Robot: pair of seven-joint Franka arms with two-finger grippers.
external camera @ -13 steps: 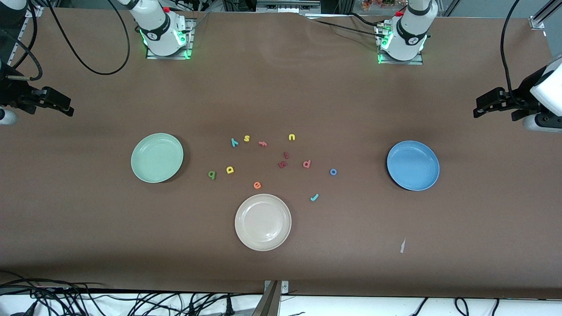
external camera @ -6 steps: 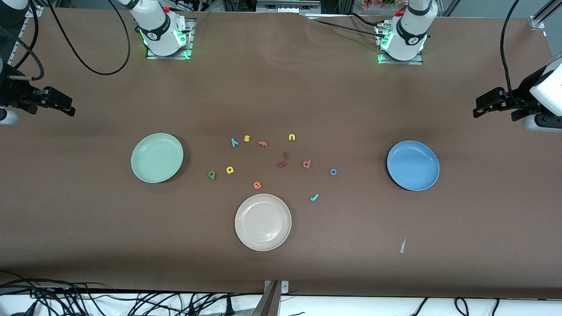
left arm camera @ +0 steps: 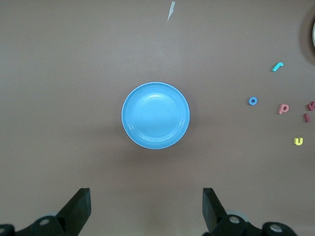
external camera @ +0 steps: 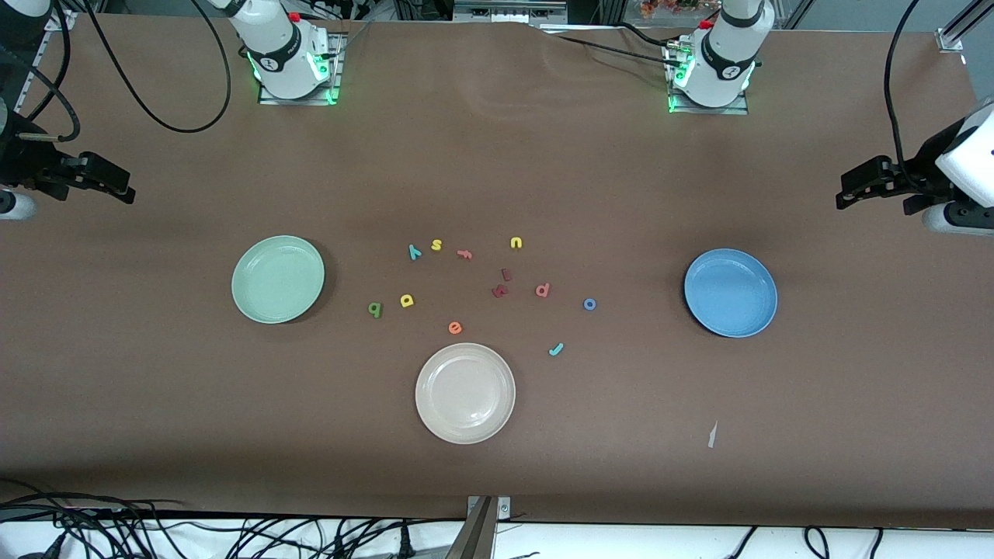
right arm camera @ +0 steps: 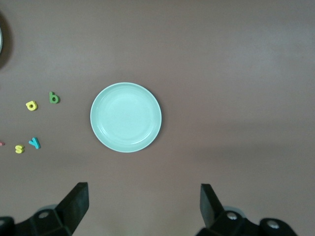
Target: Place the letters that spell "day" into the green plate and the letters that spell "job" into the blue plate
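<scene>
— Foam, tiny and flat: dark green b (external camera: 375,310), yellow a (external camera: 407,300), teal y (external camera: 414,251) scattered mid-table between mint-green plate (external camera: 278,279) and mid-blue plate (external camera: 730,293). Easy to mis-pick yellow s (external camera: 436,245) beside y.

— Left claw (external camera: 846,190), right claw (external camera: 116,186): wide, empty, over table ends. Could pinch table instead.

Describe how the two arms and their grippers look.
Both arms are white with black joint bands, green lights glowing at their bases and black cables trailing off. The left gripper and right gripper are black, each with two flat, wedge-shaped fingers.
</scene>
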